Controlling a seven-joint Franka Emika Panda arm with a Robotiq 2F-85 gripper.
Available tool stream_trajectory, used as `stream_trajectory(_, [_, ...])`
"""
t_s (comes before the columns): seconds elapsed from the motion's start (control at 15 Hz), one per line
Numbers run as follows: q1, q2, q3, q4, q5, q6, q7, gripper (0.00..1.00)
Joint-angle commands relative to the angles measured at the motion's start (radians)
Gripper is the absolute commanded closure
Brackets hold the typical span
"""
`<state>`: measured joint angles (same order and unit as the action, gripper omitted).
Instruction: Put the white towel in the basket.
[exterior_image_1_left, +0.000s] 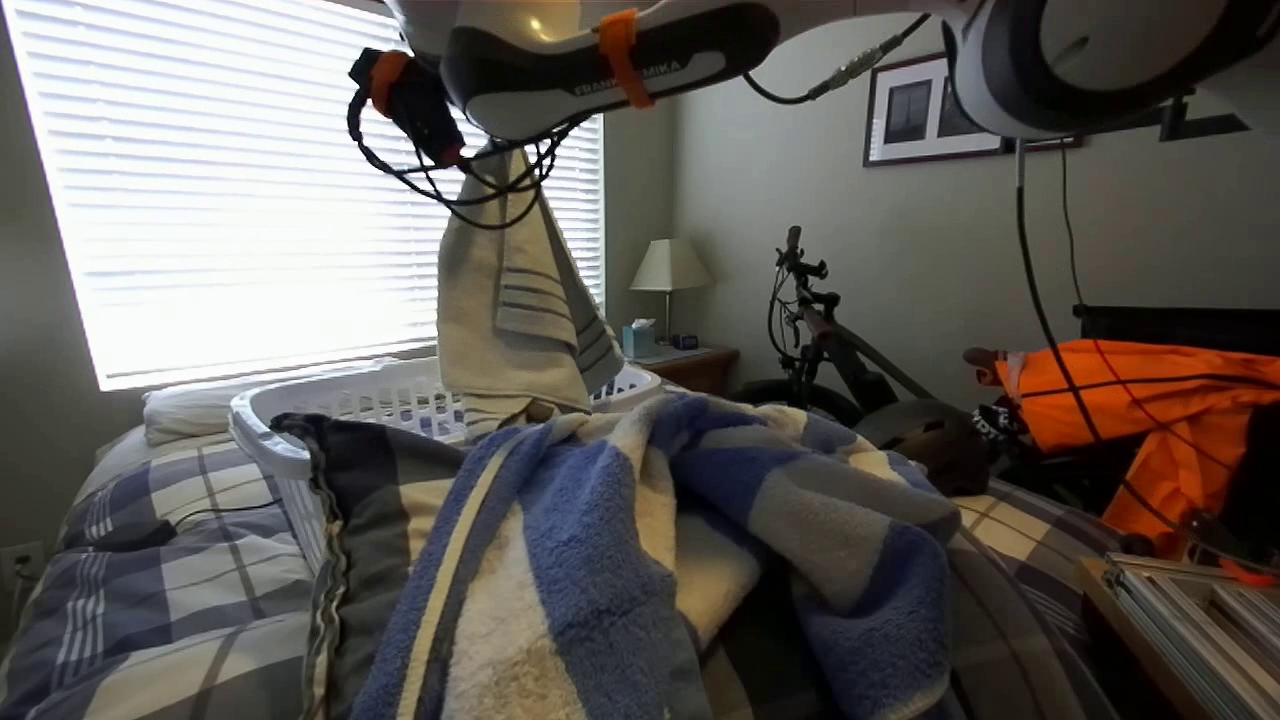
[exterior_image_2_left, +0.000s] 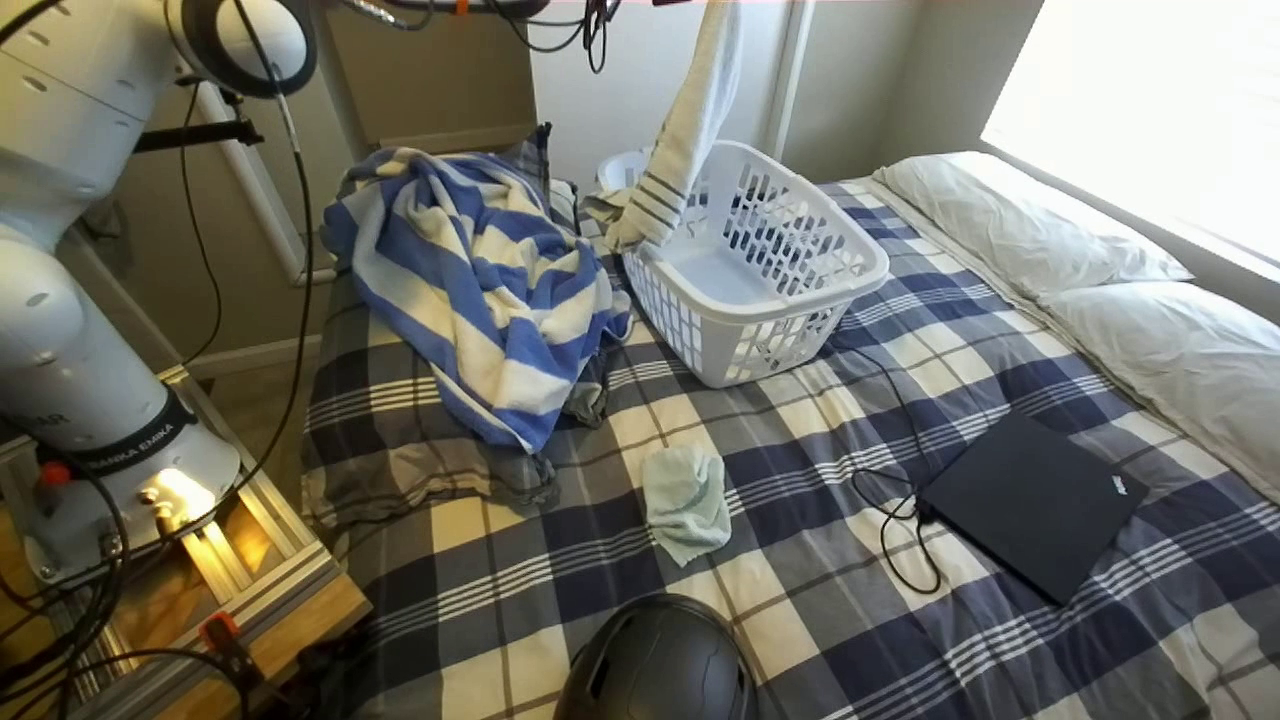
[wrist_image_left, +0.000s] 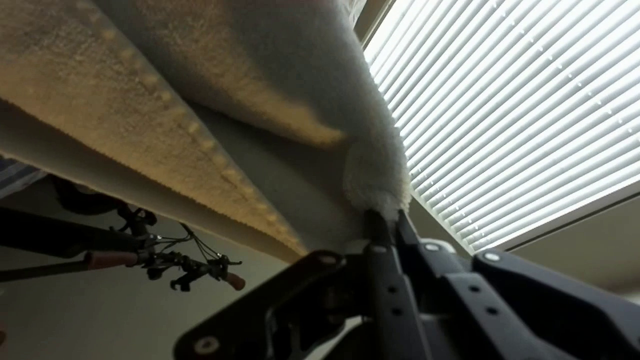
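The white towel (exterior_image_2_left: 687, 130) is cropped above in an exterior view.

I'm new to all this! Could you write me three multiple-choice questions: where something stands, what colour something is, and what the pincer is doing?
1. Where is the basket?
A On the floor
B On the bed
C Under the bed

2. What colours is the striped blanket?
A Red and green
B Black and orange
C Blue and off-white

3. How is the pincer?
A Shut on the white towel
B Wide open
C Shut, holding nothing

1 B: an exterior view shows it resting there.
2 C: those bands show in both exterior views.
3 A: in the wrist view, cloth is pinched between its tips.
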<state>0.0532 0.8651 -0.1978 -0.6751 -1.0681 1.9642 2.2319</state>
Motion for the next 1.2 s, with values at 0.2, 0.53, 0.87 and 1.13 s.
stream_trajectory(0.2, [0.033,0.274,-0.107,0.213,-0.073,-0.035,0.352,0.99])
stream_trajectory(0.53, [0.065,0.337,-0.147,0.191,-0.090,-0.072,0.414,0.88])
stream_trajectory(0.87, [0.050,0.276,-0.091,0.140,-0.051,0.050,0.063,0.42])
stream_trajectory(1.13, [0.019,0.200,-0.037,0.120,-0.020,0.196,-0.178,0.15])
